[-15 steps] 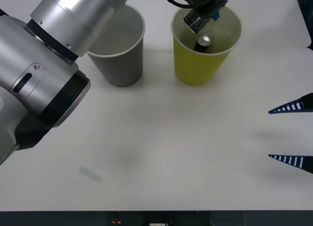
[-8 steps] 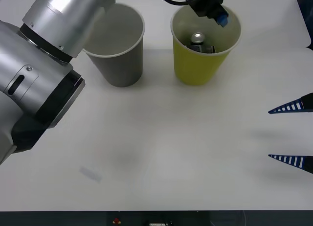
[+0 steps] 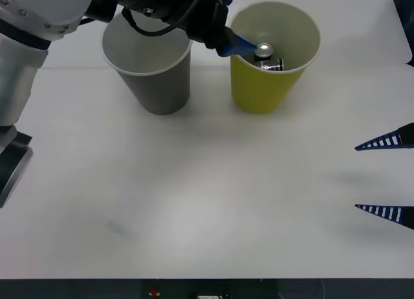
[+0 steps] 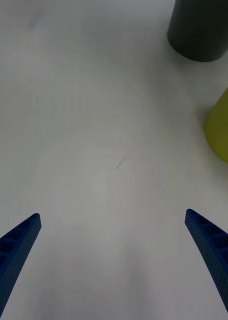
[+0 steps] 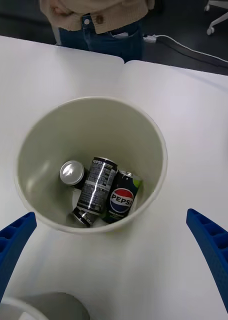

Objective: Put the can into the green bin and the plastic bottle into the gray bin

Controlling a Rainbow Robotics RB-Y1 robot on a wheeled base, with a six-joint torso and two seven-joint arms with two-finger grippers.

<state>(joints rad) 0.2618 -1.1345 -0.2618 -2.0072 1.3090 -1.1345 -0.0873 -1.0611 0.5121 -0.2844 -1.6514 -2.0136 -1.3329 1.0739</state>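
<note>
Left gripper [image 5: 114, 280] hangs above the gap between the two bins, at upper centre of the front view, its blue fingers [image 3: 234, 44] just at the green bin's near rim. In the left wrist view both fingers sit at the two lower corners, well apart, with nothing between them: spread and empty.

The can [image 5: 73, 172] stands upright inside the green bin [image 3: 259, 92], smooth silver bottom up, against the inner wall. Beside it lie two dark-bodied cans [image 5: 96, 190] on their sides (one carries a Pepsi label), long axes roughly parallel to each other, and a third, partly hidden.

Judgement: can step looks done. What remains is the plastic bottle, and I cannot find one anywhere on the bench [image 3: 207, 202].

The gray bin [image 3: 155, 72] stands just left of the green bin in the front view, near but not touching; I see nothing inside it.

Key relation: the left gripper is right by both bins, while the right gripper [image 3: 388, 176] is parked at right edge of the front view, well apart from them, fingers spread over bare bench. The left arm is the nearer one for any drop into the gray bin.
</note>
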